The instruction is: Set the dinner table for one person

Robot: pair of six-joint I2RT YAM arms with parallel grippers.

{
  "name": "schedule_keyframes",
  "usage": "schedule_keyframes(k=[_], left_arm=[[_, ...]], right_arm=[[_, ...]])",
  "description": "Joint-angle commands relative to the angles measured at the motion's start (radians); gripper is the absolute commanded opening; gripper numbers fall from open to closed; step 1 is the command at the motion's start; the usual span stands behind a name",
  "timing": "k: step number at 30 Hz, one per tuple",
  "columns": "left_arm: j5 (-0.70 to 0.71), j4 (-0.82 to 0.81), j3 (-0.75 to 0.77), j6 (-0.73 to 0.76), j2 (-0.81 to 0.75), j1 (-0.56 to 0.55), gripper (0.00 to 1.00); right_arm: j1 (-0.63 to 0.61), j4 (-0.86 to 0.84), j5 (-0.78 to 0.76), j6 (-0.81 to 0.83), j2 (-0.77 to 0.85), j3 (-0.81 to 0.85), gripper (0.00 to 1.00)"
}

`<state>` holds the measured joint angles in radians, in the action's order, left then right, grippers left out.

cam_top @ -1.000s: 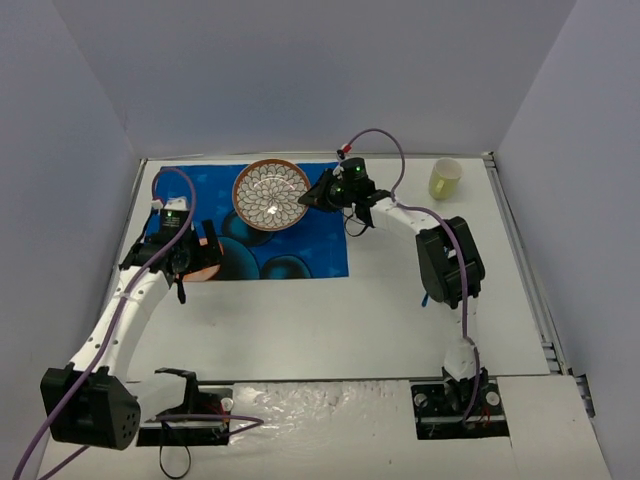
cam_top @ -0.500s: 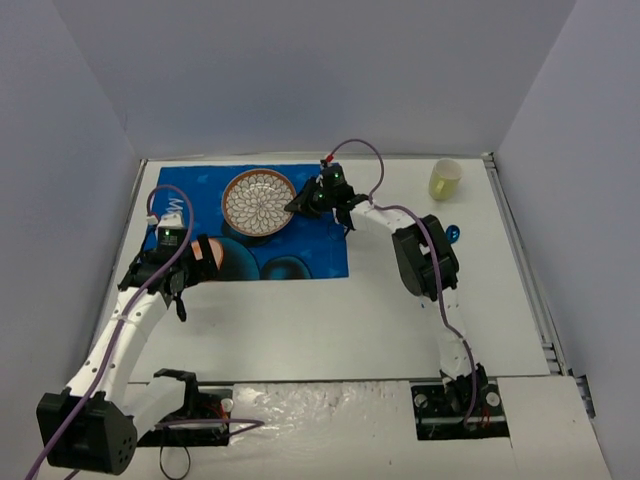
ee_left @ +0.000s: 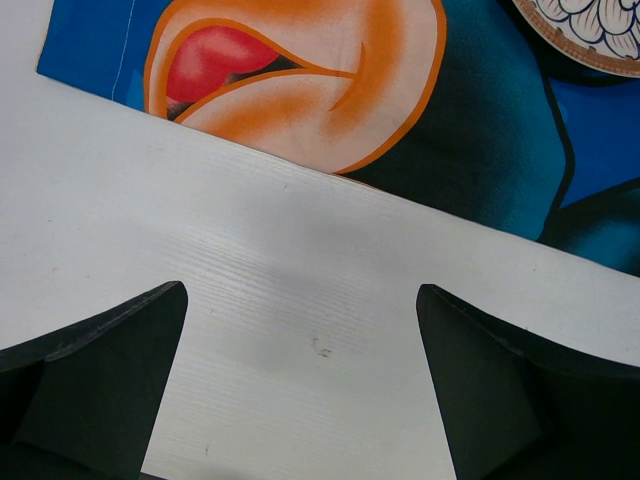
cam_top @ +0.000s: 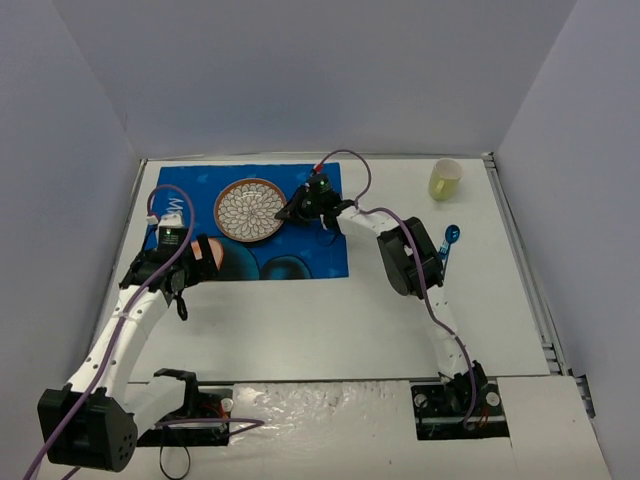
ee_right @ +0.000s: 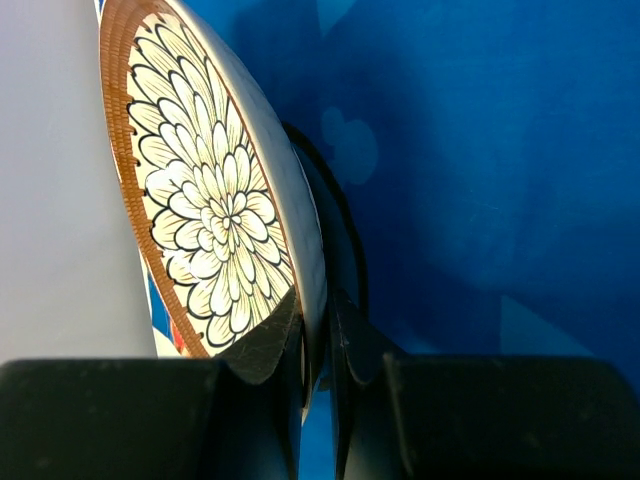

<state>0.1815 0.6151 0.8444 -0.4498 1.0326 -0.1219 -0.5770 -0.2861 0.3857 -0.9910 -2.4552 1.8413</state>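
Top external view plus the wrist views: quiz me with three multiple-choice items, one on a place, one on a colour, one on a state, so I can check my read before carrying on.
1. Where does the cup stand?
A. on the placemat
B. on the bare table, near its far right corner
C. between the arm bases

2. What colour is the rim of the plate?
A. brown
B. green
C. black

3. What state is the right hand in?
A. open and empty
B. shut on the plate's rim
C. shut on the spoon

Answers: 1 B, the cup sits on white tabletop well clear of the placemat. 2 A, the right wrist view shows a brown band around the petal pattern. 3 B, that view shows both fingers pinching the rim.
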Motion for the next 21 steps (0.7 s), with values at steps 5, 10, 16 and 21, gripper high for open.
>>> schedule_keyframes(k=[5, 10, 16, 21], left_arm=[[0.016, -0.040, 0.035, 0.006, 0.014, 0.009, 0.97], [0.015, -0.038, 0.036, 0.008, 0.012, 0.010, 0.97], [0.012, -0.038, 0.036, 0.008, 0.014, 0.010, 0.97], [0.013, -0.036, 0.039, 0.008, 0.012, 0.009, 0.97]], right_arm=[[-0.023, -0.165, 0.028, -0.084, 0.050, 0.090, 0.00], [-0.024, -0.167, 0.011, -0.099, 0.034, 0.076, 0.00], [-0.028, -0.106, 0.019, -0.094, 0.015, 0.096, 0.00], [-0.035, -0.079, 0.028, -0.085, 0.023, 0.086, 0.00]])
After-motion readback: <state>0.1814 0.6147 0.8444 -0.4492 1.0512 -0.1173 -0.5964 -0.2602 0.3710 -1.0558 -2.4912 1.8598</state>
